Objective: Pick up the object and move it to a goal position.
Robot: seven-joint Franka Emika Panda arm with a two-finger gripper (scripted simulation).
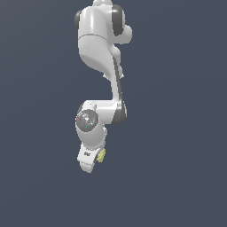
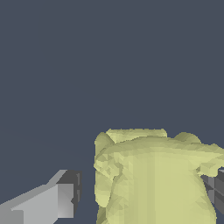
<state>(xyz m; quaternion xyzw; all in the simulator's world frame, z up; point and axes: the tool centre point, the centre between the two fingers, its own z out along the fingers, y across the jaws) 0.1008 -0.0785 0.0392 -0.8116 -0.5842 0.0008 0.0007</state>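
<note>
The object (image 2: 153,179) is a pale yellow-green bumpy block that fills much of the wrist view. It lies between my gripper's (image 2: 140,192) two fingers. One finger (image 2: 59,201) stands a small gap away from it, and the other finger (image 2: 216,188) sits against its far side, partly hidden by it. The jaws are open around the block. In the exterior view, the white gripper (image 1: 94,160) points down at the end of the arm. The block (image 1: 101,155) shows as a small yellow patch at the gripper's side toward the exterior view's right.
The white arm (image 1: 99,44) reaches down from the top of the exterior view. All else in both views is a plain dark blue-grey surface.
</note>
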